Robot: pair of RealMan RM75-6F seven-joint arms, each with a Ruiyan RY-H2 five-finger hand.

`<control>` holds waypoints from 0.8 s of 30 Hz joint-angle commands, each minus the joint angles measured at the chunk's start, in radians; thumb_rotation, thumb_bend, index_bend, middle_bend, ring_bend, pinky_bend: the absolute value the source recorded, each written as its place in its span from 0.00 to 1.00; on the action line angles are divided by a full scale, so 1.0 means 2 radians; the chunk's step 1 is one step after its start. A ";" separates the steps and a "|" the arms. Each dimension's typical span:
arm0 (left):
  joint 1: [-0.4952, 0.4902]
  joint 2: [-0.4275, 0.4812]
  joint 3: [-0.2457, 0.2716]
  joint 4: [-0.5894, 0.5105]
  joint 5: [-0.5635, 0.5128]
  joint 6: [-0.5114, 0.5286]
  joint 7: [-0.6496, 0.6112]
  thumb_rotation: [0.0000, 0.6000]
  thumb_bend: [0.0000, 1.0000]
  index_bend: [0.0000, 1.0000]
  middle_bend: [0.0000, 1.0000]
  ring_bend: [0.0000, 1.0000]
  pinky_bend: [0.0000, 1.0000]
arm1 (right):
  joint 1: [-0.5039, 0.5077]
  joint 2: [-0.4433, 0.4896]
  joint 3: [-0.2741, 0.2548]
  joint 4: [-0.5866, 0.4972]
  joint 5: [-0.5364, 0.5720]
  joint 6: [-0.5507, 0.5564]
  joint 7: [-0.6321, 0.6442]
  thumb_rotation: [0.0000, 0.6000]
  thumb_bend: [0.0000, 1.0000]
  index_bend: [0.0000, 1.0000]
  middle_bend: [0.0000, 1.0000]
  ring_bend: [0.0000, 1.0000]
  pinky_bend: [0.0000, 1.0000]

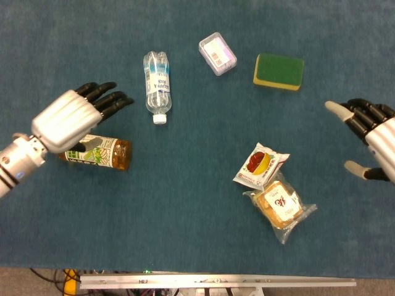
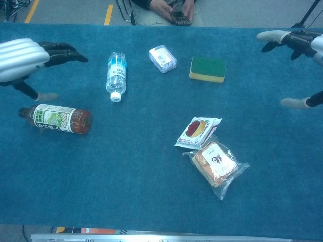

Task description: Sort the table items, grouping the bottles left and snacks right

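L hand spread, fingers apart, holding nothing; hovers over the tea bottle near the table's left edge, covering its neck end in head view; chest view shows it above the bottle, not touching. R hand also spread, nothing in it; sits at the right edge, partly out of frame. Tea bottle lies on its side, cap toward the left edge. Water bottle on its side further toward the far edge, cap pointing at the near edge; clear gap btwn the two bottles. Small clear box and green/yellow sponge near the far edge, right of centre, apart from each other. Red snack pack and bread pack right of centre toward the near edge; their wrappers overlap or touch. Blue table cover has wide open room in the middle and along the near-left corner; open strip also btwn snacks and R hand. Person's hands beyond the far edge in chest view.
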 commanded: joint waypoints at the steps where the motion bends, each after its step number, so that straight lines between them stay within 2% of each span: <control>1: -0.014 -0.010 -0.003 0.003 -0.014 -0.021 0.000 1.00 0.26 0.08 0.14 0.07 0.18 | -0.003 -0.003 0.002 0.004 -0.004 -0.002 0.007 1.00 0.13 0.03 0.25 0.19 0.34; 10: -0.051 -0.028 -0.023 -0.011 -0.084 -0.096 0.024 1.00 0.26 0.08 0.12 0.06 0.16 | -0.008 -0.009 0.011 0.015 -0.016 -0.009 0.029 1.00 0.13 0.03 0.25 0.19 0.34; 20: -0.075 -0.059 -0.053 -0.015 -0.178 -0.150 0.067 1.00 0.25 0.06 0.08 0.02 0.14 | -0.012 -0.017 0.016 0.028 -0.023 -0.017 0.049 1.00 0.13 0.03 0.25 0.19 0.34; 22: -0.079 -0.066 -0.057 -0.013 -0.194 -0.158 0.077 0.98 0.25 0.05 0.07 0.02 0.14 | -0.012 -0.019 0.017 0.029 -0.024 -0.019 0.053 1.00 0.13 0.03 0.25 0.19 0.34; 24: -0.084 -0.075 -0.063 -0.009 -0.214 -0.167 0.089 0.87 0.24 0.05 0.06 0.02 0.14 | -0.012 -0.020 0.018 0.030 -0.025 -0.021 0.055 1.00 0.13 0.03 0.25 0.19 0.34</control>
